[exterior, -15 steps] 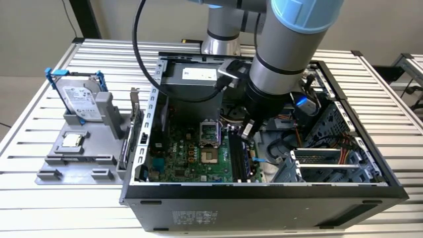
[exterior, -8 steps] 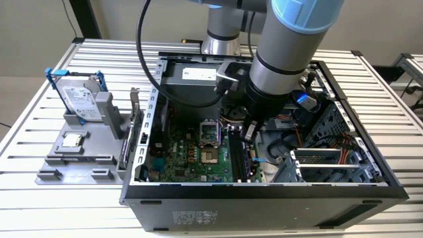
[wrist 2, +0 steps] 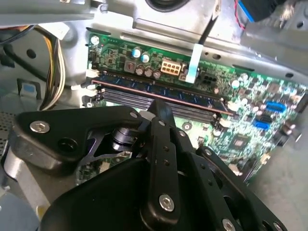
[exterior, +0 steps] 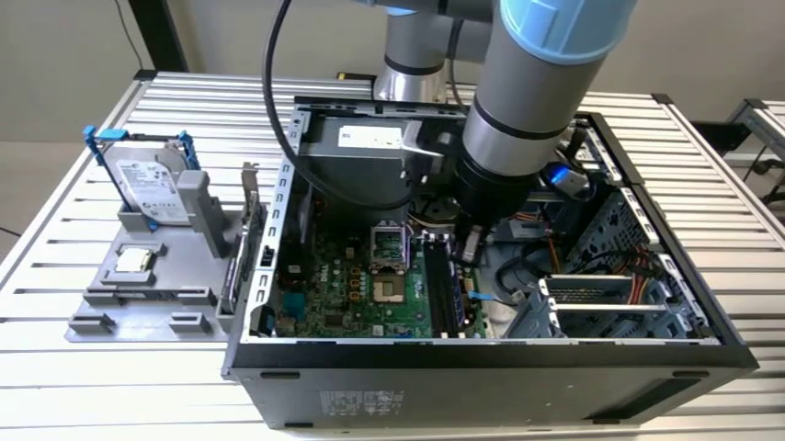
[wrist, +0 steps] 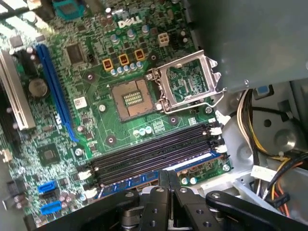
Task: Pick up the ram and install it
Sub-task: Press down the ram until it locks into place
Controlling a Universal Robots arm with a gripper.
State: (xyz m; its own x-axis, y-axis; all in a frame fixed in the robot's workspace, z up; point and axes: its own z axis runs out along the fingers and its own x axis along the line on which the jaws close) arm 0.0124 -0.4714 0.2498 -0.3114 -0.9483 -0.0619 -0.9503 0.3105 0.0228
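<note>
Inside the open black computer case [exterior: 491, 354], over the green motherboard [wrist: 96, 130] — the black gripper [wrist 2: 161, 113] is closed on the long dark ram stick [wrist 2: 159, 91], which stands edge-down in the outermost black slot [wrist: 154, 161].

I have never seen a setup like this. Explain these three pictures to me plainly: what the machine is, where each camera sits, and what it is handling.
The exterior view looks from off the arm at a grey robot arm reaching down into an open computer case on a slatted metal table. A hard drive stands on a grey holder beside the case. The two wrist views ride on the arm and look past its black gripper at the green motherboard. The ram, a long thin stick, stands in the slots with the gripper's tip right at it.
</note>
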